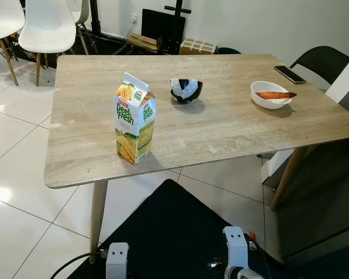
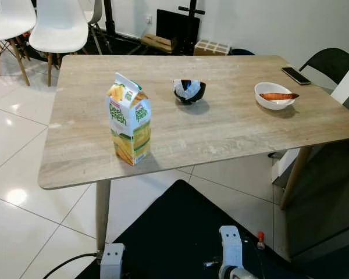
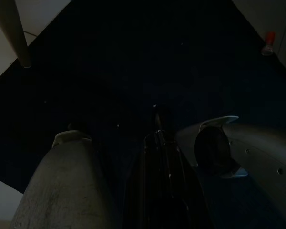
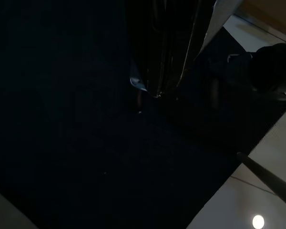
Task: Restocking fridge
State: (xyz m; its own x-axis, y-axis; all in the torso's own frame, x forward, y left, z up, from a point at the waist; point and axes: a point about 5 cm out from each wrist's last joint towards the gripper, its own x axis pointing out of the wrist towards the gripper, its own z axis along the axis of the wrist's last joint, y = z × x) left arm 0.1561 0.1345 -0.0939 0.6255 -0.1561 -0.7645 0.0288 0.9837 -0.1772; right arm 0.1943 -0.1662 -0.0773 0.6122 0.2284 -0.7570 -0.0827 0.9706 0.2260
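On the surface point(image 1: 232, 125) we note a juice carton point(image 1: 134, 119) upright, well ahead of both claws; the left claw point(image 3: 158, 125) and right claw point(image 4: 155, 90) hang low over the black mat point(image 1: 174, 232), fingers seemingly pressed together.

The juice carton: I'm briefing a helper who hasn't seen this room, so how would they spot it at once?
On the wooden table, look toward the near edge on the robot's left. The juice carton stands upright there, apart from the black bowl and the white bowl farther back. It is the only tall, yellow-and-green printed box.
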